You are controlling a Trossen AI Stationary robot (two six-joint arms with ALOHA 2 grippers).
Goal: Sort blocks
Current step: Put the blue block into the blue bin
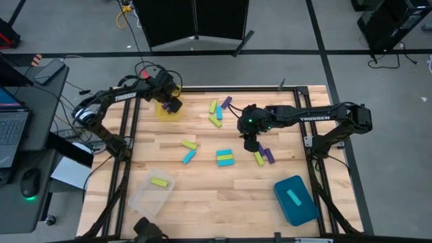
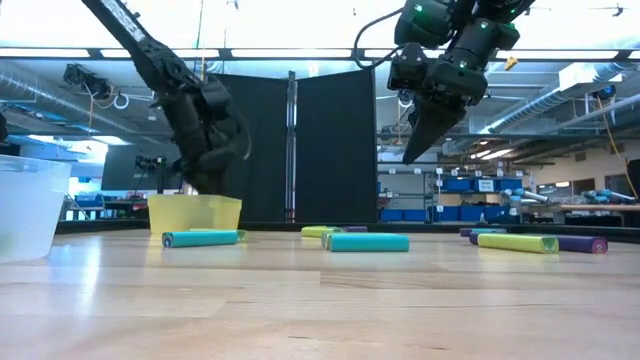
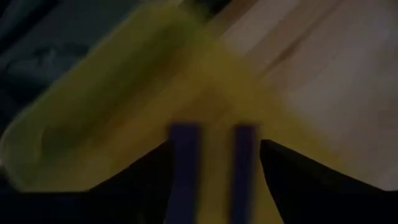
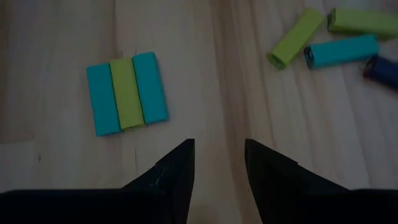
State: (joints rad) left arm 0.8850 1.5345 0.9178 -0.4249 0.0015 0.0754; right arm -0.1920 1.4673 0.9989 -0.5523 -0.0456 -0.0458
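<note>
My left gripper (image 1: 170, 102) is open over the yellow bin (image 1: 162, 110); my right gripper (image 4: 219, 163) hangs spread, empty.

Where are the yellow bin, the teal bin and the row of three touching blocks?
Translucent yellow plastic bin (image 2: 195, 213): low view, front wall.
Teal rectangular bin (image 1: 301, 208): high view, bare floor.
Row of three blocks, cyan, yellow-green, cyan (image 4: 127, 93): right wrist view, middle yellow-green block.

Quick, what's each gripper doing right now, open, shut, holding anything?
Left gripper: over the yellow bin, open, empty.
Right gripper: open, empty, above the table.
</note>
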